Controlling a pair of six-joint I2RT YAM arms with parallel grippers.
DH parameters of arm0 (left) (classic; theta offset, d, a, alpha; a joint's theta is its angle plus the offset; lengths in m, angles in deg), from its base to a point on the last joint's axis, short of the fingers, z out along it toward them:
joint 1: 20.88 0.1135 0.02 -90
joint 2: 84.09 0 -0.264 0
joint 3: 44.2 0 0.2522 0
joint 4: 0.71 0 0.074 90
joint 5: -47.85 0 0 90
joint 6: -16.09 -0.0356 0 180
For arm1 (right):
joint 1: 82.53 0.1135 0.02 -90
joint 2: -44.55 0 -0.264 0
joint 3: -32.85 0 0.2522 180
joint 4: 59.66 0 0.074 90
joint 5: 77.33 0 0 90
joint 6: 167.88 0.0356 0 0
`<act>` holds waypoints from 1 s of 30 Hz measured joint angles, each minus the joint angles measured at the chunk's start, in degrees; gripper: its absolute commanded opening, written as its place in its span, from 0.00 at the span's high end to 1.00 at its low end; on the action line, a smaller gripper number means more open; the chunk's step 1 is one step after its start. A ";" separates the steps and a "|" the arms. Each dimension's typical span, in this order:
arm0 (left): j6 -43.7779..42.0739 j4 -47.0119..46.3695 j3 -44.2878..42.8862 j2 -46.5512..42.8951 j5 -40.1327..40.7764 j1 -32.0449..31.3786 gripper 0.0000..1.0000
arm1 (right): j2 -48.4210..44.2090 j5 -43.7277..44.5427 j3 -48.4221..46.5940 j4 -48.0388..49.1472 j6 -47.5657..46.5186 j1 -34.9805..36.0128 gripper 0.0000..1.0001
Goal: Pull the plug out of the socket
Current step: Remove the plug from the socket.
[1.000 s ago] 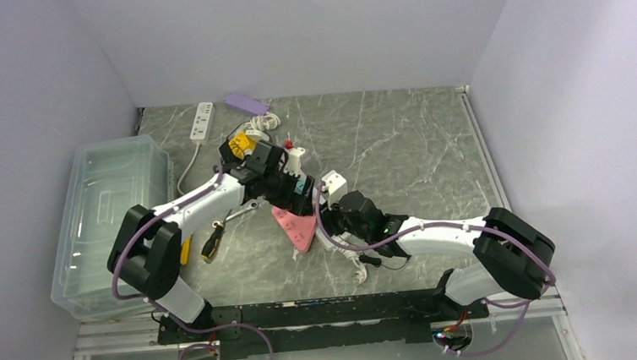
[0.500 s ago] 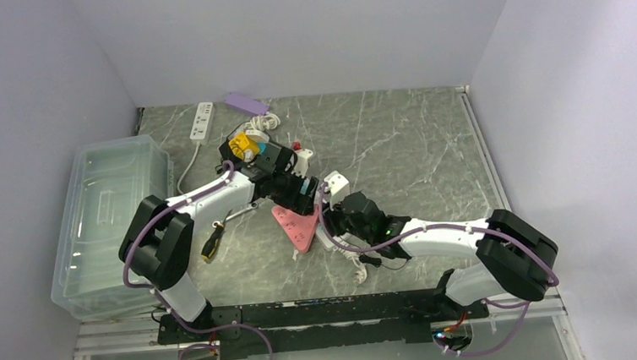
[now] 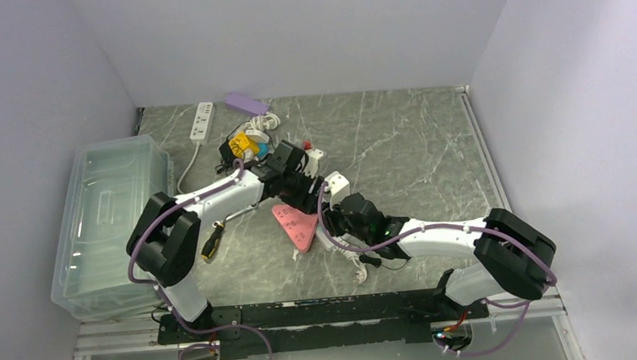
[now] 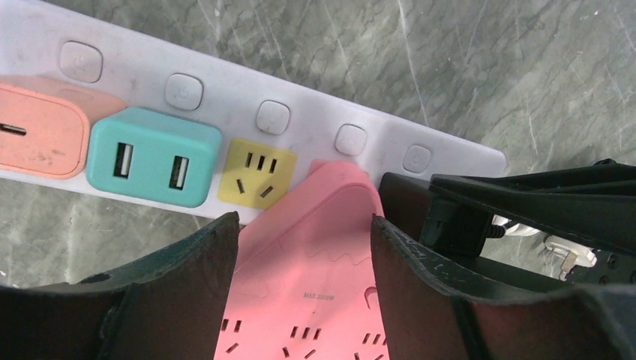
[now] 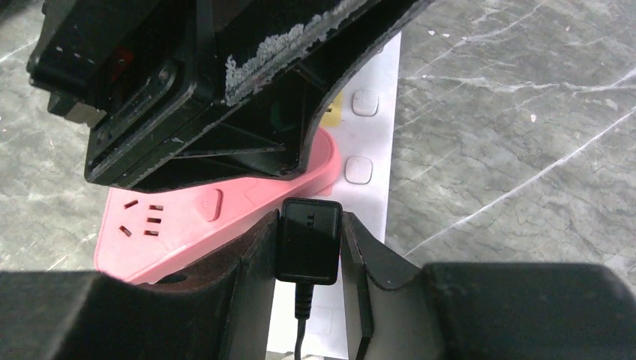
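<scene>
A black plug [image 5: 310, 240] with a thin cord stands on a white power strip [image 5: 373, 135], right beside the rounded tip of a pink triangular socket block [image 5: 172, 214]. My right gripper [image 5: 310, 217] is shut on the plug, one finger pressed flat against each side. My left gripper [image 4: 304, 221] is open and straddles the narrow end of the pink block [image 4: 315, 277], which widens beneath its fingers. From above, both grippers meet over the pink block [image 3: 297, 225], the left gripper [image 3: 303, 185] just behind the right gripper [image 3: 334, 208]. The plug's pins are hidden.
The white strip [image 4: 225, 97] carries an orange adapter [image 4: 37, 127], a teal USB adapter [image 4: 150, 154] and a yellow one [image 4: 259, 172]. A clear plastic bin [image 3: 110, 220] lines the left edge. A screwdriver [image 3: 212, 238], another strip [image 3: 202, 120] and a purple object [image 3: 246, 102] lie nearby.
My left arm has swung right and stretched out over the pink block's tip, its jaws narrowing. My right jaws have closed in on the plug.
</scene>
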 measured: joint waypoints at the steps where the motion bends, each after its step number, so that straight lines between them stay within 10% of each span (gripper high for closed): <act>1: -0.02 0.04 -0.26 0.20 0.11 -0.31 0.34 | 0.00 0.11 0.00 0.00 0.20 0.02 0.65; 30: 0.50 -1.36 0.11 -0.15 4.70 -4.07 0.54 | 0.00 0.24 0.02 -0.20 3.63 -0.96 0.94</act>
